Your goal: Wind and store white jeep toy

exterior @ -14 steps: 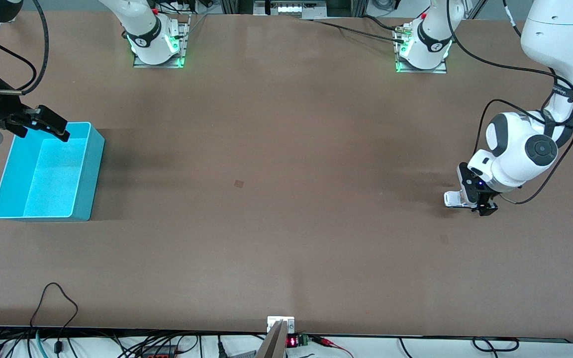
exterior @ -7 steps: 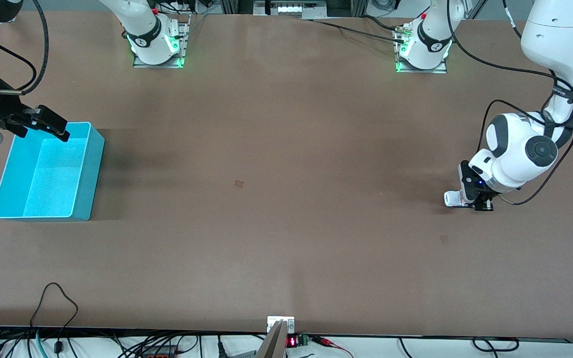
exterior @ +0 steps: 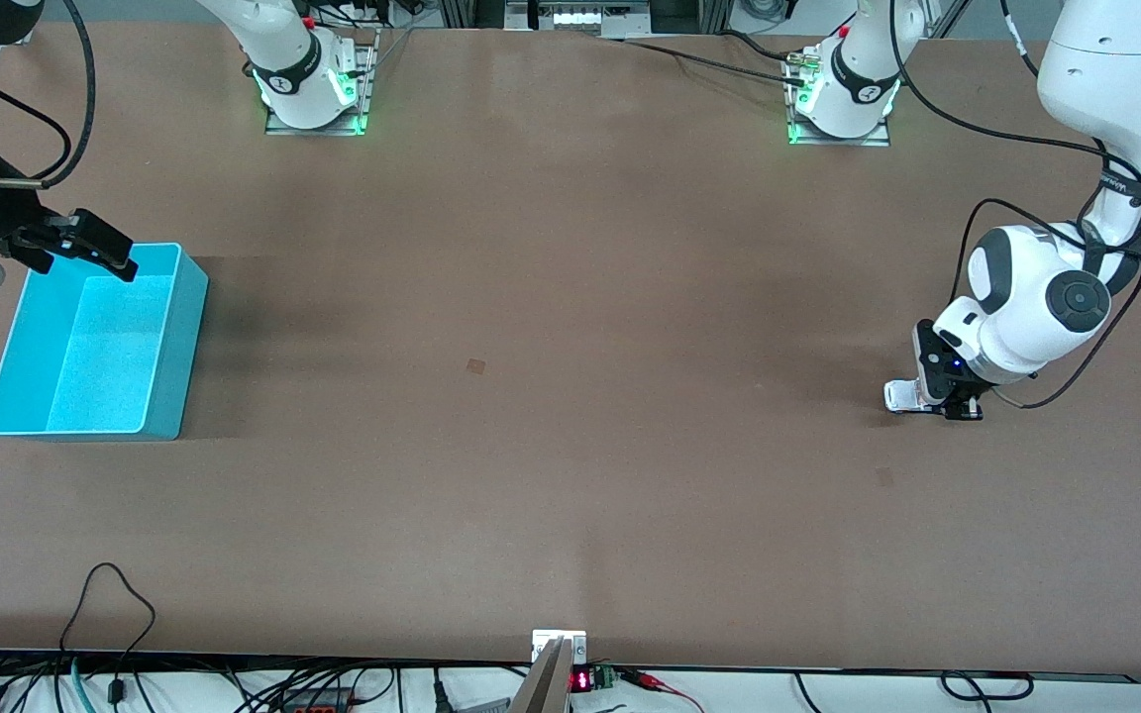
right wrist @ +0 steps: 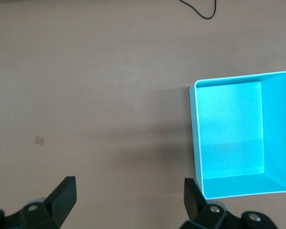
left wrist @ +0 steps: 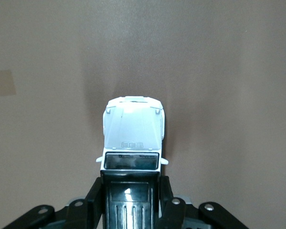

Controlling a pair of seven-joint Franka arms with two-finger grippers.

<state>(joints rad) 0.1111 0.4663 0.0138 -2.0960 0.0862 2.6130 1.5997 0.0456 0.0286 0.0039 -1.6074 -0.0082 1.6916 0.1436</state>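
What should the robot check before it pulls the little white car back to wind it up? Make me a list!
1. Left gripper shut on the white jeep toy: ok, its fingers press both sides of the black rear.
2. Jeep down on the table: cannot tell, the wheels are hidden.
3. Jeep straight in the grip: ok, the hood points straight away from the gripper.
4. Room to roll: ok, only bare table shows around the jeep.
5. Turquoise bin ready: ok, upright and empty at the right arm's end of the table.
6. Right gripper out of the way: ok, open, waiting high over the table beside the bin.
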